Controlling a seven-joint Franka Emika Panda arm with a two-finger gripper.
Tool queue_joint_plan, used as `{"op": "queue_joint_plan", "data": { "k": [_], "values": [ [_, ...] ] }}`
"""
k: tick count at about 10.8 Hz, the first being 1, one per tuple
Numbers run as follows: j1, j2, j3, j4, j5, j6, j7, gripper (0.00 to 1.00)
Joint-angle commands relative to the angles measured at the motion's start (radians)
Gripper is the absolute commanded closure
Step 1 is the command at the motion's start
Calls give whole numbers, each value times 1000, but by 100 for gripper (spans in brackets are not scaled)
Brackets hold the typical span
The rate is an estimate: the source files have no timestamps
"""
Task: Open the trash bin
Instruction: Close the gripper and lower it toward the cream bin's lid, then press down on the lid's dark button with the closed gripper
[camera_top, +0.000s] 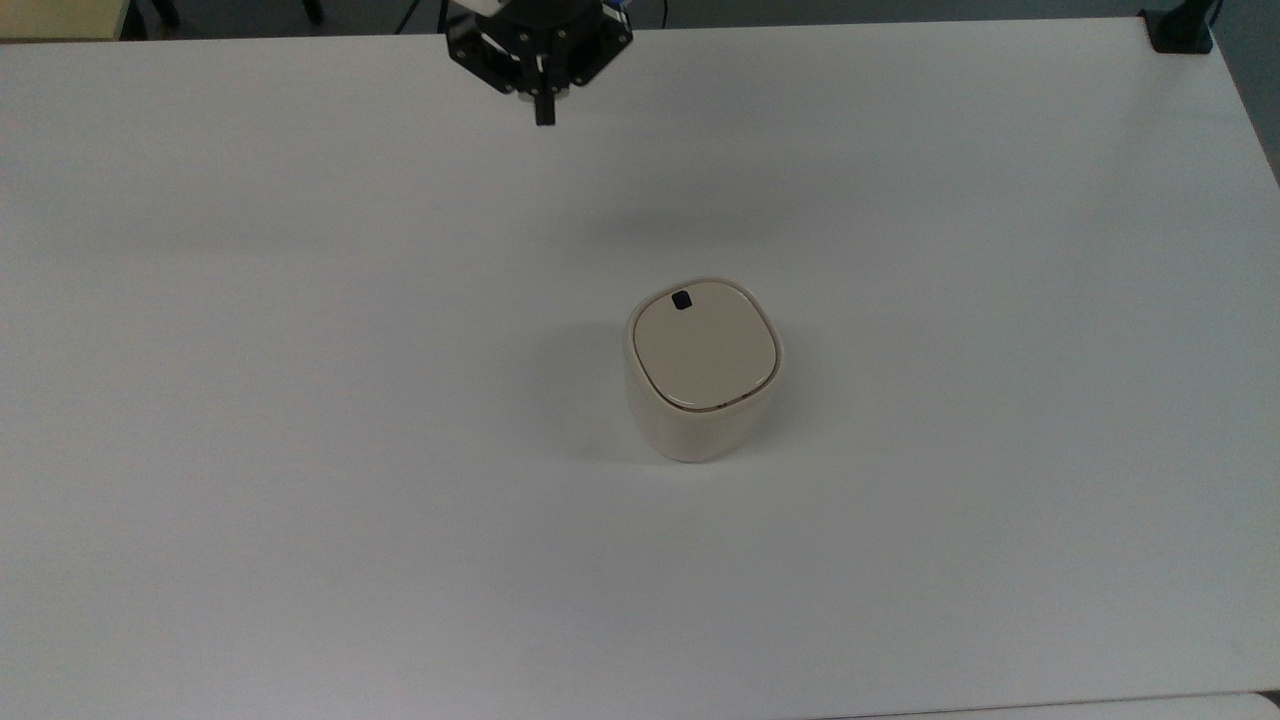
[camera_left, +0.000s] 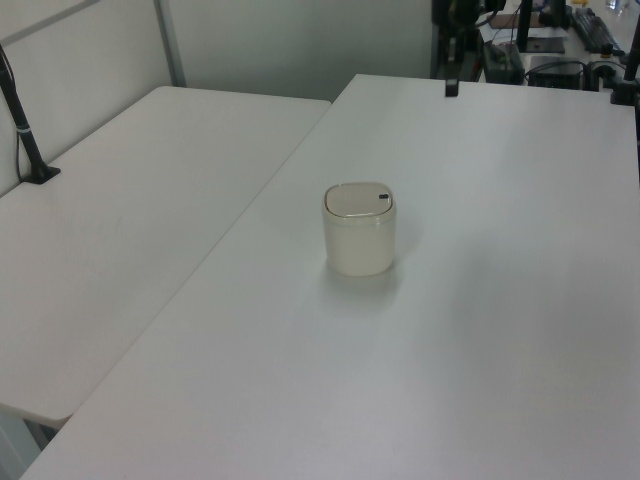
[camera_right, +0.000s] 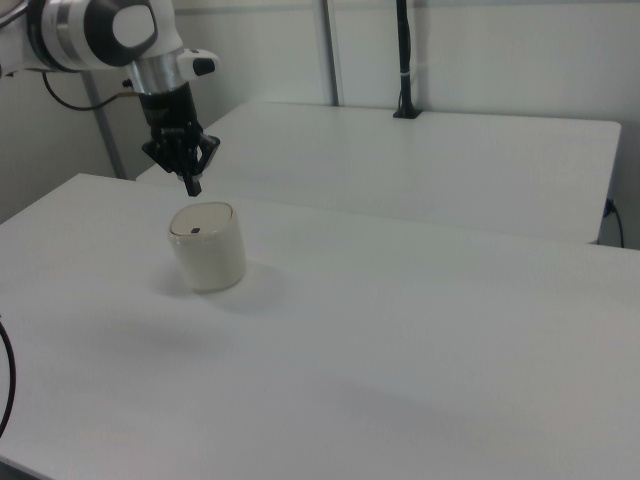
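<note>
The trash bin (camera_top: 703, 372) is seen upright near the middle of the white worktop (camera_top: 300, 450), its flat lid (camera_top: 705, 352) lying shut. The small black latch (camera_top: 681, 300) is found at the lid edge turned toward the arm. The pincer (camera_top: 544, 115) is held above the worktop with its fingers pressed together, well apart from the bin and toward the top view's upper left of it; in the right view it (camera_right: 193, 186) hangs higher than the lid. The opening is judged not yet begun. If the latch is missed, the lid may be pressed without release. If the push is made off-centre or sideways, the light bin could be slid or tipped.
</note>
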Motion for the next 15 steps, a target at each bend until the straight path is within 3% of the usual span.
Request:
{"op": "queue_joint_plan", "data": {
  "k": [1, 8, 15],
  "values": [
    [38, 66, -8, -9, 62, 107, -29, 100],
    [103, 209, -2, -20, 87, 343, -13, 100],
    [133, 256, -2, -55, 101, 442, -12, 100]
  ]
}}
